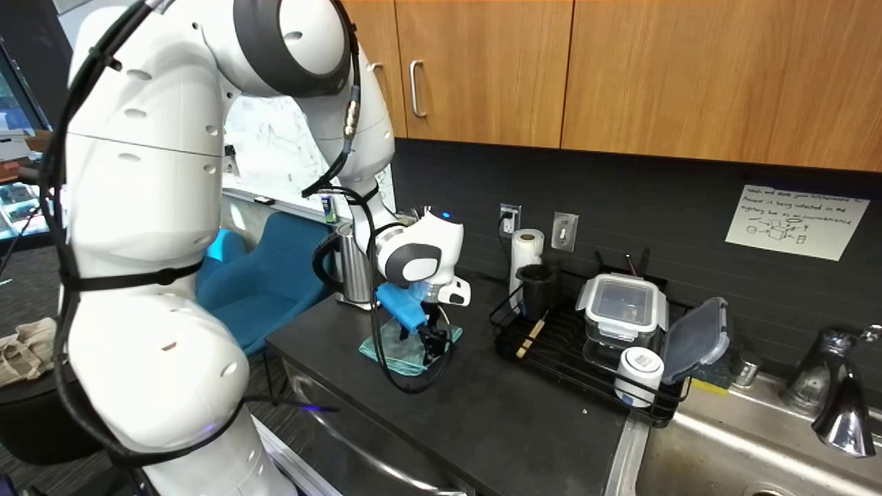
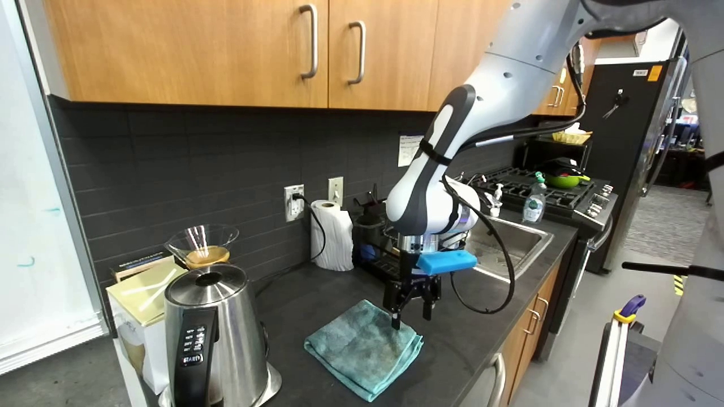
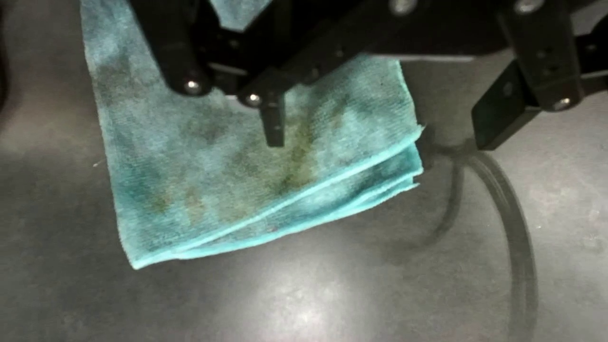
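Note:
A folded teal cloth (image 2: 362,345) with brownish stains lies flat on the dark counter. My gripper (image 2: 412,320) points down over the cloth's edge nearest the sink, its black fingers spread wide. In the wrist view the gripper (image 3: 380,143) has one finger (image 3: 273,126) over the stained part of the cloth (image 3: 204,156). The opposite finger (image 3: 503,111) is past the cloth's side, over bare counter. Nothing is held between them; whether a fingertip touches the cloth I cannot tell. In an exterior view a hanging cable partly hides the gripper and the cloth (image 1: 396,355).
A steel kettle (image 2: 235,333) and a boxed dripper stand beside the cloth. Against the wall are a paper towel roll (image 2: 332,237) and a black dish rack (image 1: 551,351) holding containers. Beyond the rack is the sink (image 1: 730,448). A black cable (image 2: 509,265) loops from the arm.

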Controlling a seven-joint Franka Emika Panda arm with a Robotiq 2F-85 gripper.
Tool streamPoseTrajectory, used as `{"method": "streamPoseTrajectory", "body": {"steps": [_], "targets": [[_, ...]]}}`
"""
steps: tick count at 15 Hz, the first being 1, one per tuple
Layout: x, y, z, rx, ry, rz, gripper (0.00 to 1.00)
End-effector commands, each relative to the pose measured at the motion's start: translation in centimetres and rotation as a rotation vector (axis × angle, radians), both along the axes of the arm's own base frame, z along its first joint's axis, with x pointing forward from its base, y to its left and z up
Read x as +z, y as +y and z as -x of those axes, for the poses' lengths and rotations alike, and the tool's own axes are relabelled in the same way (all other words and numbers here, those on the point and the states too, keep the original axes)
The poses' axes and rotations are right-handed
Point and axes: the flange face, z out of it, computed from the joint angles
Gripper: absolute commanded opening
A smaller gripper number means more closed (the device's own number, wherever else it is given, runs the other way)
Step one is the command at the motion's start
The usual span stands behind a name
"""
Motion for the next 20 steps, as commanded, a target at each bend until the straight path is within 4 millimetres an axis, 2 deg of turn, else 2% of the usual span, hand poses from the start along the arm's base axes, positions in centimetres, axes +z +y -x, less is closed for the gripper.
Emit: {"method": "streamPoseTrajectory", "body": {"steps": [1,6,9,11,12,20], "targets": [[-0.9,1.3,-0.3,-0.026,-0.006,-0.018,1.0],[-2.5,2.6,0.3,-0.084,-0.034,-0.057,1.0],[-2.3,3.0,0.6,-0.127,-0.077,-0.077,1.0],[-1.6,3.1,1.2,-0.15,-0.118,-0.086,1.0],[-2.3,3.2,0.4,-0.139,-0.08,-0.078,1.0],[-2.7,2.5,0.7,-0.157,-0.069,-0.079,1.0]]}}
